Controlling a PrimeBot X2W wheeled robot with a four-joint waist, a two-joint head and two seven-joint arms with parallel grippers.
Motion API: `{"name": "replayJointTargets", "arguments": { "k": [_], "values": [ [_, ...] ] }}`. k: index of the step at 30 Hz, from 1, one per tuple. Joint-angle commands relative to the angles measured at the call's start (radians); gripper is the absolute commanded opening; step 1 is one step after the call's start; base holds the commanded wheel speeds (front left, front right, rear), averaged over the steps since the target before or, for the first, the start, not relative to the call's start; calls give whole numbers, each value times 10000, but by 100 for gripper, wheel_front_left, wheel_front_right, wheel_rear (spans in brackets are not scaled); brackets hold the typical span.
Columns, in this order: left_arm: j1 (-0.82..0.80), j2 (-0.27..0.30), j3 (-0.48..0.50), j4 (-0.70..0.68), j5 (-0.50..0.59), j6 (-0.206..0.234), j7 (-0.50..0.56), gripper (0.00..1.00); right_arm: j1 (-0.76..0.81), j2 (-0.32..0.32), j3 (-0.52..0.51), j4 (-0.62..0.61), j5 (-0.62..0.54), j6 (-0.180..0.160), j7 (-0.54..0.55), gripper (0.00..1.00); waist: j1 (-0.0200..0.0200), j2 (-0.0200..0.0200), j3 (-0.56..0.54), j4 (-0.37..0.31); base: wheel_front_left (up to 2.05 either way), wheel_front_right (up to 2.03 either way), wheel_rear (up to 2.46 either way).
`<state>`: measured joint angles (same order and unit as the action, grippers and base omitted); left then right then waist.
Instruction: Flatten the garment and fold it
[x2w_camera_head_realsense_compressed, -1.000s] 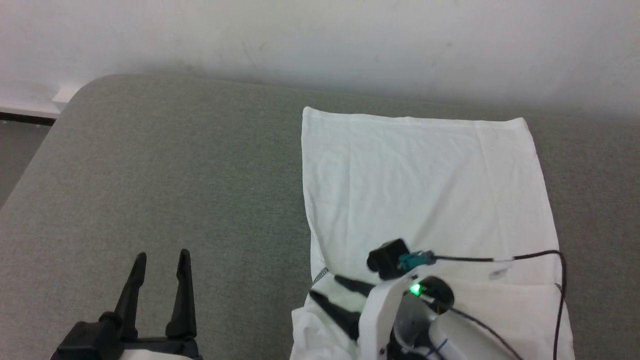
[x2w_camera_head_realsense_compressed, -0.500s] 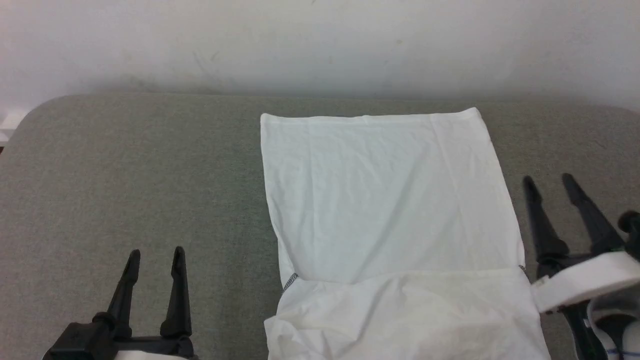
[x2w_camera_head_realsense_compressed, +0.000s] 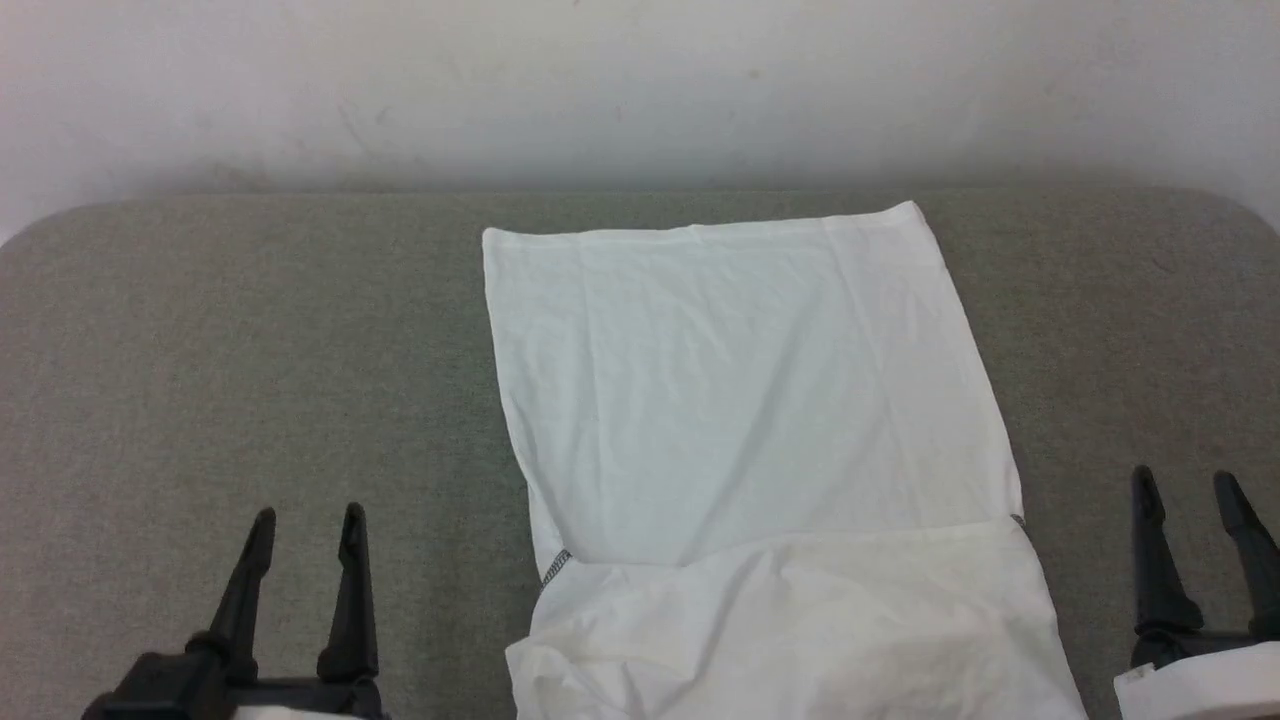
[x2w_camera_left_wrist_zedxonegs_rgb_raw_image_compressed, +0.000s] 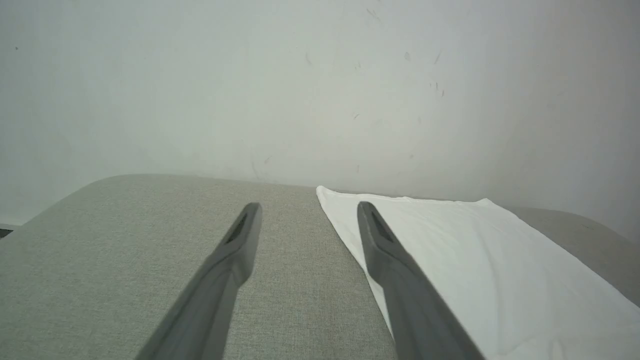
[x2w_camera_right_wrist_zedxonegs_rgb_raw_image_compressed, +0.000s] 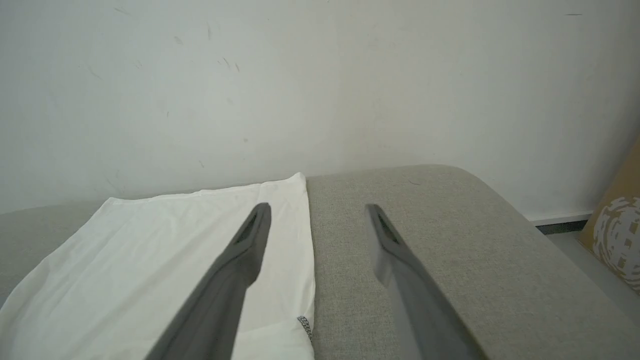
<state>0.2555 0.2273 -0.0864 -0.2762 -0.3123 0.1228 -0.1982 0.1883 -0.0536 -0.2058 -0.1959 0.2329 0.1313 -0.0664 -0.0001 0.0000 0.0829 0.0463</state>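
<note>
The garment is thin, matt white cloth (faintly creased) on a rough-woven grey fabric surface.

A folded white garment lies flat on a grey cushioned surface, between the empty, spread-fingered left gripper and right gripper, touching neither.

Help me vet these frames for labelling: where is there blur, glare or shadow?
Head view: soft even light, no glare; the garment looks nearly washed out, its creases faint. Left wrist view: the left gripper blurs toward the lens, the grey cushion is sharp. Right wrist view: the right gripper blurs likewise.
</note>
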Motion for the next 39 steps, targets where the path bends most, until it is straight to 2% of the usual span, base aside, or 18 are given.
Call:
{"name": "replayJointTargets", "arguments": {
  "k": [1,5,10,14,17,21,26,33,39],
  "values": [
    [-410,176,52,-105,21,-106,100,100,-189,31,65,-18,-7,-6,-115,100,1,0,189,-40,0,0,0],
    [-1763,816,192,-337,122,-389,743,100,-640,32,147,-320,-115,-6,-138,100,1,0,839,-70,0,0,0],
    [-4417,1890,-24,-123,-19,-1315,2470,100,-1224,32,351,-692,-204,-6,-104,100,1,0,2134,-107,0,0,0],
    [-6959,2393,-252,539,-457,-1933,3854,100,-1651,33,459,-847,-231,-6,-163,100,1,0,3112,-125,0,0,0],
    [-8660,2397,-424,1322,-1154,-2164,4830,100,-2024,33,604,-868,-283,-6,-238,100,1,0,3766,-195,0,0,0],
    [-10380,2714,-768,2458,-1489,-2354,5838,100,-2555,33,1059,-912,-413,-6,-259,100,1,0,4506,-423,0,0,0],
    [-11591,2938,-1333,3628,-1906,-2465,6935,100,-3017,33,1371,-811,-439,-6,-368,100,1,0,5093,-702,0,0,0],
    [-12206,3142,-1874,4652,-2195,-2501,7999,100,-3139,33,1397,-559,-292,-6,-503,100,1,0,5569,-1099,0,0,0],
    [-12291,3313,-2011,5046,-2195,-2505,8287,100,-3148,33,1355,-503,-224,-6,-607,100,1,0,5829,-1291,0,0,0]
  ]
}}
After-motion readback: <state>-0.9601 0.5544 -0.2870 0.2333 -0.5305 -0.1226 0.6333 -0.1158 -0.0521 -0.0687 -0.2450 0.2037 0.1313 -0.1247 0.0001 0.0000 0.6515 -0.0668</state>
